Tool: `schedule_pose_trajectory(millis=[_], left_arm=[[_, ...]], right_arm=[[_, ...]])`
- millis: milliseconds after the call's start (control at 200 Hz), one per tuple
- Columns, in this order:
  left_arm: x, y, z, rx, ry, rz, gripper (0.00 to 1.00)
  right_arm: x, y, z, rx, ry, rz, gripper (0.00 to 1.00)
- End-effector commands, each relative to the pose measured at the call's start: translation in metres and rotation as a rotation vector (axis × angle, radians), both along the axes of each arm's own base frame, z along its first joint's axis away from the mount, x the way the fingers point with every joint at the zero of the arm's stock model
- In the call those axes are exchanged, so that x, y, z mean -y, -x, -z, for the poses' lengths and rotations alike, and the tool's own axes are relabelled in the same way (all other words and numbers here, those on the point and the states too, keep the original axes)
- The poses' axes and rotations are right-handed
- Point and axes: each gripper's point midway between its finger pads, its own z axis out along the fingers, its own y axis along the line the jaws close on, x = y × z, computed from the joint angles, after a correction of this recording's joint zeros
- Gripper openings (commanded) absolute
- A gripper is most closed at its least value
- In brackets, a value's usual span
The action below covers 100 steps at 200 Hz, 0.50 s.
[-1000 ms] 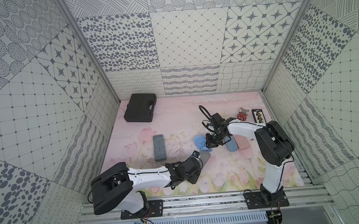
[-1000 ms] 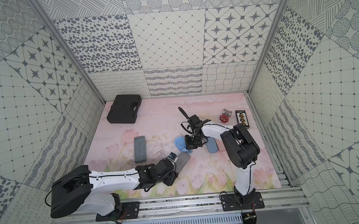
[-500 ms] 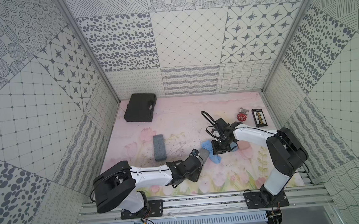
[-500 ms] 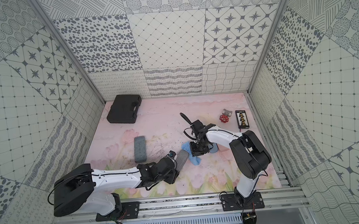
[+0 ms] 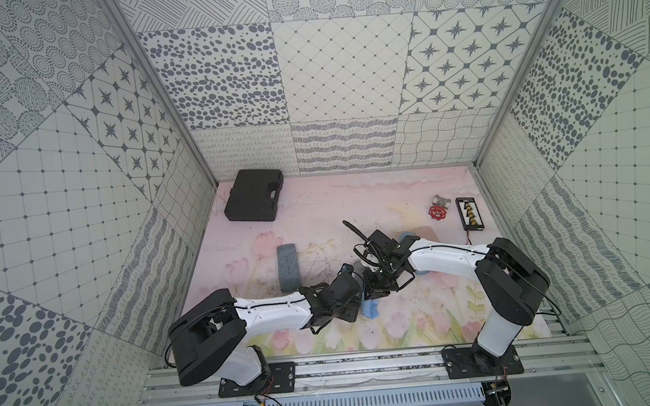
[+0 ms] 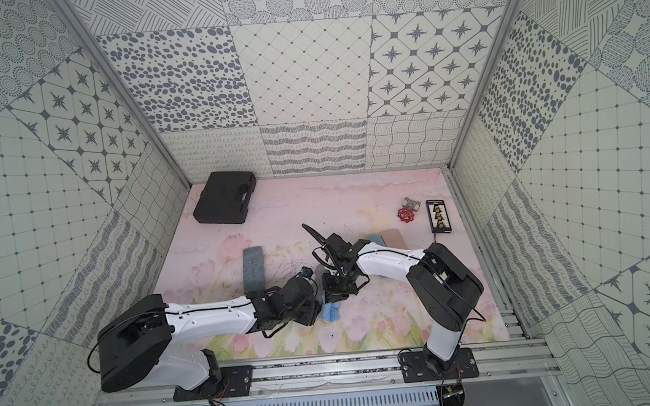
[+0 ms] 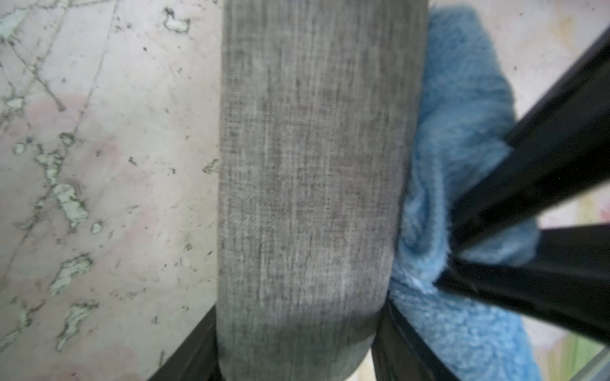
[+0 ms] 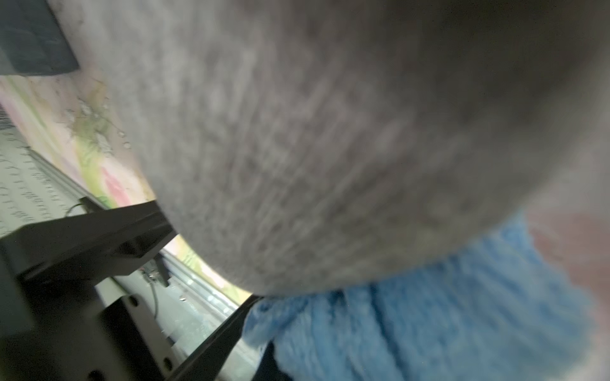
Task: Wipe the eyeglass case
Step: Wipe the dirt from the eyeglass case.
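Observation:
The grey fabric eyeglass case (image 7: 313,181) is held off the mat, with my left gripper (image 7: 293,358) shut on its end. In both top views only a sliver of the case (image 5: 355,266) (image 6: 319,270) shows between the two wrists. My right gripper (image 8: 264,349) is shut on a blue fluffy cloth (image 8: 429,313). The cloth (image 7: 462,132) presses against the case's side right beside the left gripper's fingers. From above, the cloth (image 5: 371,310) (image 6: 332,313) hangs below the right gripper (image 5: 378,292), which almost touches the left gripper (image 5: 356,290).
Another grey case (image 5: 288,266) lies on the pink floral mat to the left. A black tool case (image 5: 253,195) sits at the back left. A red valve (image 5: 438,211) and a black board (image 5: 470,214) lie at the back right. Blue and pink cases (image 5: 417,231) peek out behind the right arm.
My right gripper has carried the blue cloth forward and left along the case, ending close against the left gripper. The left arm has barely shifted.

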Motion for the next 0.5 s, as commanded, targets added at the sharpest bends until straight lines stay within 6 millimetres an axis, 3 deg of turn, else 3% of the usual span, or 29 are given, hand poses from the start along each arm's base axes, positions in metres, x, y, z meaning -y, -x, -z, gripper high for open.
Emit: schedule_pose_trajectory(millis=[0,65,125,215,310,370,495], left_arm=[[-0.001,0.024,0.015,-0.120,-0.024,0.106,0.06],[-0.003,0.026,0.016,-0.125,-0.023,0.107,0.06],[-0.003,0.026,0.017,-0.125,-0.022,0.109,0.06],[-0.003,0.026,0.016,-0.124,-0.022,0.111,0.06],[0.000,0.026,0.013,-0.122,-0.011,0.115,0.07],[0.002,0.025,0.011,-0.119,-0.004,0.118,0.07],[0.005,0.023,0.006,-0.107,0.003,0.126,0.07]], right_arm=[[-0.046,-0.020,-0.098,0.066,-0.429,-0.015,0.00],[-0.033,-0.039,-0.111,0.099,-0.462,0.046,0.00],[-0.014,-0.054,-0.110,0.114,-0.448,0.106,0.00],[0.015,-0.067,-0.090,0.122,-0.351,0.173,0.00],[0.043,-0.067,-0.061,0.177,-0.105,0.154,0.00],[0.045,-0.064,-0.051,0.215,-0.014,0.112,0.00],[0.018,-0.050,-0.037,0.183,-0.034,0.052,0.00]])
